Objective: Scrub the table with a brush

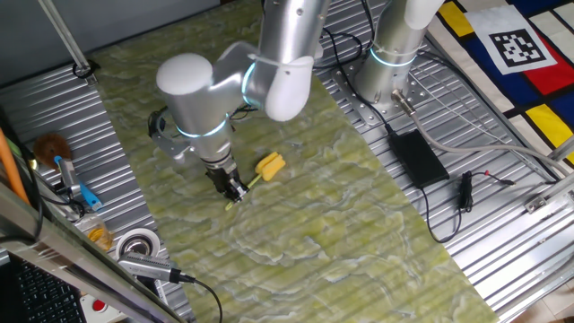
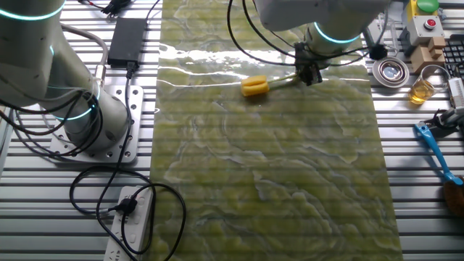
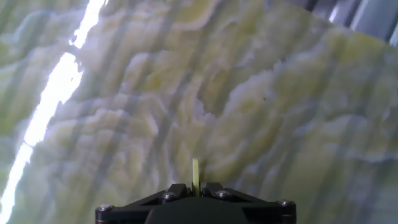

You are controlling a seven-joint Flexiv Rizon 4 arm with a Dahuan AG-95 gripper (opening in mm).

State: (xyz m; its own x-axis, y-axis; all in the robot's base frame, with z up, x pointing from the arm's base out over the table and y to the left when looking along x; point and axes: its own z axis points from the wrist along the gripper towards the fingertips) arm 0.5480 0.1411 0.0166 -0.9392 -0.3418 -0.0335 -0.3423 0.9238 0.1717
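The brush has a chunky yellow head and a thin yellow-green stick handle. It lies low on the green-yellow marbled table. My gripper is shut on the handle end, with the head pointing away to the right. In the other fixed view the brush head sits left of the gripper, on the table. In the hand view only the handle tip shows between the closed jaws of the gripper; the head is out of view.
Ribbed grey metal panels flank the table. At the left are a brown fuzzy brush, a blue-handled tool and a tape roll. A second arm base, a black power brick and cables are on the right.
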